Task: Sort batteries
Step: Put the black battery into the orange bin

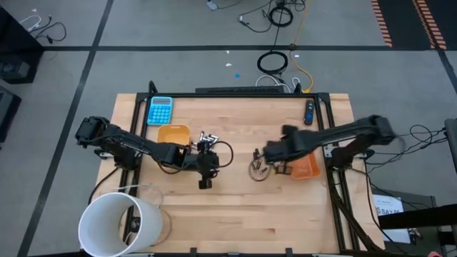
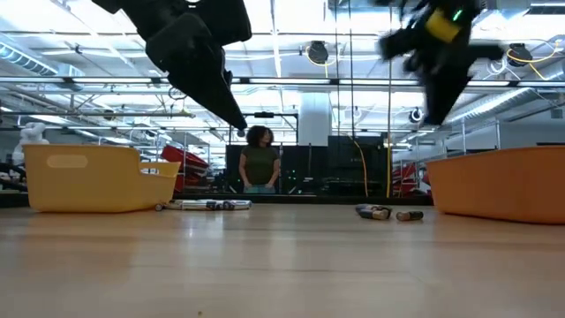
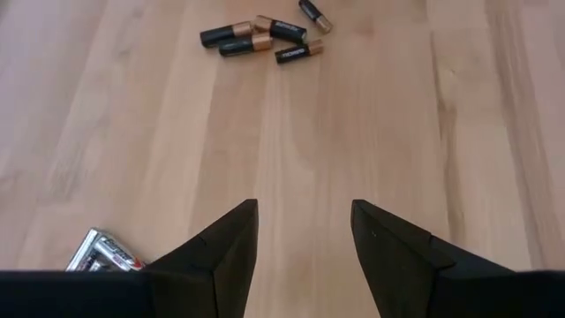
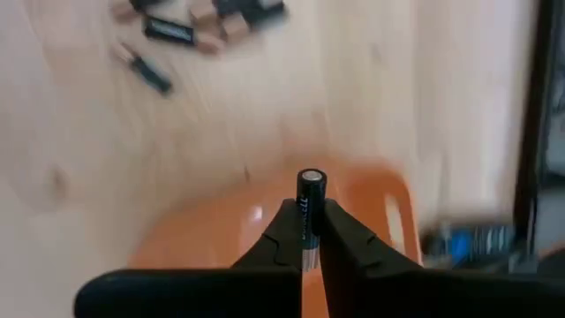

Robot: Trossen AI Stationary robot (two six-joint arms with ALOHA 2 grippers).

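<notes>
My right gripper (image 1: pixel 270 154) (image 4: pixel 309 210) is shut on a dark slim battery (image 4: pixel 310 190) above the orange right tray (image 4: pixel 221 234) (image 1: pixel 307 168). Several dark, copper-ended batteries (image 1: pixel 257 170) (image 3: pixel 263 35) (image 4: pixel 190 22) lie on the wood beside that tray. My left gripper (image 1: pixel 206 173) (image 3: pixel 305 212) is open and empty above bare table, between the dark batteries and a few silvery batteries (image 3: pixel 104 254) (image 1: pixel 207 137). The yellow-orange left tray (image 1: pixel 173 134) (image 2: pixel 88 177) stands just left of the silvery ones. My right gripper pinches the dark battery between its two fingers. The battery lies along the fingers, and its round end (image 4: pixel 311 180) sticks out past the fingertips. It is lifted clear, over the orange tray's near rim.
A blue calculator (image 1: pixel 160 111) lies at the far left of the table and a dark remote-like object (image 1: pixel 309 112) at the far right. A white bucket (image 1: pixel 121 221) stands at the near left corner. A person (image 2: pixel 259 159) stands in the room beyond the table.
</notes>
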